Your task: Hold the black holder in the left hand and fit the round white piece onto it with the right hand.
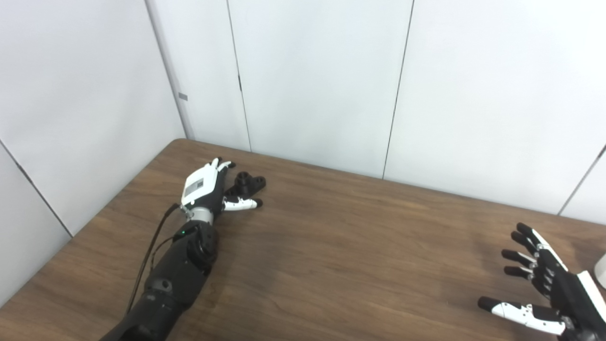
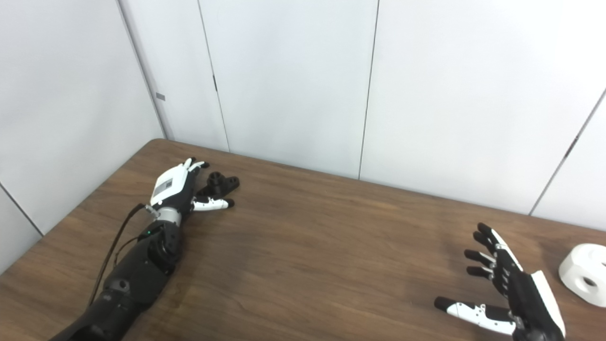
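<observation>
Fingers of the left hand [image 2: 176, 188] are spread, unclasped, beside the black holder [image 2: 220, 183] lying just to their right; the open right hand [image 2: 509, 289] waits left of the round white piece [image 2: 583, 273].

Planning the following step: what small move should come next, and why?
Probably close the left robot hand around the black holder: its fingers sit beside the holder, which lies on the table, apparently ungrasped. The right robot hand is open, short of the white piece.
</observation>
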### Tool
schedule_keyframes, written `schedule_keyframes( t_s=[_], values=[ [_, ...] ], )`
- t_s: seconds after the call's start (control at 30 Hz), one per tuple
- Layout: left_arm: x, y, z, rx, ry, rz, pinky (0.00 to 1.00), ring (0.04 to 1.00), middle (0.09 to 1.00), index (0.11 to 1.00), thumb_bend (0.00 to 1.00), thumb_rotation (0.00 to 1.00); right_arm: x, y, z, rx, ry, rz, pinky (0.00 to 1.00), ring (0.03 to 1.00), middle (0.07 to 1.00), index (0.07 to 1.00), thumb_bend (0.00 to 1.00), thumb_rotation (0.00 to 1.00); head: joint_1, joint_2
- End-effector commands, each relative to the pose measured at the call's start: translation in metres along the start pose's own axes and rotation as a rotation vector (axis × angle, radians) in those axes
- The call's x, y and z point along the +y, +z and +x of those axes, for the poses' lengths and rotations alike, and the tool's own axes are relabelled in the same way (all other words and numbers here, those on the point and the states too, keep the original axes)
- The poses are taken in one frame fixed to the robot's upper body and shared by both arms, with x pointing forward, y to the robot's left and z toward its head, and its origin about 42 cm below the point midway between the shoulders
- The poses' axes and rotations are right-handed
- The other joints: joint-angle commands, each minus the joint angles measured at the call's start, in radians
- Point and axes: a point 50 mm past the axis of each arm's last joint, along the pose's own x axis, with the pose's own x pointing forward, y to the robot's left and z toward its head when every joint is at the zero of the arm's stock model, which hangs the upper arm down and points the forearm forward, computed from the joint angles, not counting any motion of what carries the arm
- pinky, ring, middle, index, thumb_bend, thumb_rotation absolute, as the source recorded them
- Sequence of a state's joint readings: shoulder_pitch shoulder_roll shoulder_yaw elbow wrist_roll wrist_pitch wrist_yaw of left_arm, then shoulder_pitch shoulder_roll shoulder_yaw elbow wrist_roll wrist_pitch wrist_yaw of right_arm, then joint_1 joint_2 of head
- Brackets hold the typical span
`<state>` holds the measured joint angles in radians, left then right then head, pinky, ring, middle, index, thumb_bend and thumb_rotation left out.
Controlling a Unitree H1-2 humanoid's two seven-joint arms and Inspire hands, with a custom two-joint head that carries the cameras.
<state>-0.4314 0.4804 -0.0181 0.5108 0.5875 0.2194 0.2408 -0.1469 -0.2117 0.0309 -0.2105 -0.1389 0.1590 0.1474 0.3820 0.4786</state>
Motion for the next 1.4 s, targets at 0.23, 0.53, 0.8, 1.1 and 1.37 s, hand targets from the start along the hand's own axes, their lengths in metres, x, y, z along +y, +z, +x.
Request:
schedule_keyframes(
  t_s=[0.23, 0.53, 0.8, 1.1, 1.37],
  values=[
    [0.022, -0.003, 0.018, 0.012, 0.076, 0.036, 0.94, 1.000, 1.000, 0.859, 0.91, 0.34, -0.010, 0.022, 0.003, -0.074, -0.029, -0.019, 0.71, 0.808, 0.917, 0.936, 0.71, 0.00, -0.006, 0.004],
    [0.019, -0.007, 0.016, 0.056, 0.061, 0.055, 0.93, 1.000, 1.000, 0.782, 0.90, 0.38, -0.013, 0.021, -0.001, -0.075, -0.033, -0.029, 0.74, 0.811, 0.923, 0.938, 0.70, 0.00, -0.004, 0.012],
    [0.011, -0.007, 0.014, 0.158, -0.067, 0.018, 0.91, 1.000, 0.989, 0.734, 0.82, 0.36, -0.015, 0.022, -0.002, -0.072, -0.032, -0.024, 0.74, 0.818, 0.924, 0.934, 0.70, 0.00, -0.007, 0.019],
    [0.006, -0.004, 0.012, 0.178, -0.145, 0.022, 0.86, 0.997, 0.961, 0.712, 0.78, 0.32, -0.017, 0.024, -0.002, -0.071, -0.031, -0.027, 0.75, 0.830, 0.925, 0.935, 0.70, 0.00, -0.008, 0.028],
    [0.000, -0.007, 0.007, 0.172, -0.165, 0.013, 0.83, 0.982, 0.945, 0.671, 0.77, 0.30, -0.018, 0.027, -0.003, -0.082, -0.030, -0.037, 0.73, 0.827, 0.923, 0.926, 0.70, 0.00, -0.011, 0.035]
  ],
)
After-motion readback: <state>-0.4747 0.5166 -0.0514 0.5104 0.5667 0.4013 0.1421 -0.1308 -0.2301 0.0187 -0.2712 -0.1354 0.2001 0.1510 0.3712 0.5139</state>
